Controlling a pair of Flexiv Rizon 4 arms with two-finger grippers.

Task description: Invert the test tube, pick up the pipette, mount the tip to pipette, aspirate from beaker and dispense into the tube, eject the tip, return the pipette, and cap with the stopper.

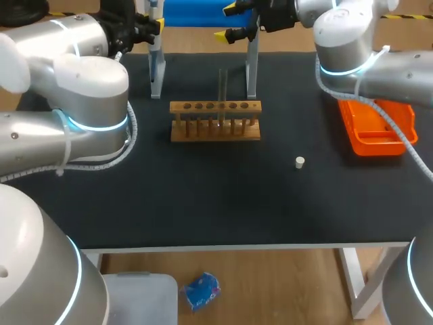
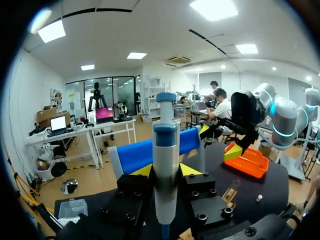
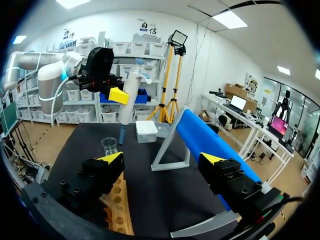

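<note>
My left gripper (image 2: 166,171) is shut on the white and blue pipette (image 2: 166,165), which stands upright between its yellow tips. In the head view that gripper (image 1: 150,27) is at the table's far left. From the right wrist view, the pipette (image 3: 131,95) hangs above and just beyond the glass beaker (image 3: 109,146). My right gripper (image 3: 161,159) is open and empty, near the far edge (image 1: 237,22) above the wooden rack (image 1: 215,120). A clear test tube (image 1: 222,88) stands upright in the rack. The small white stopper (image 1: 300,162) lies on the mat, right of the rack.
A grey pipette stand (image 1: 252,68) with a blue top bar (image 3: 200,135) stands behind the rack. A white tip box (image 3: 147,130) sits beside the beaker. An orange tray (image 1: 375,128) lies at the right edge of the mat.
</note>
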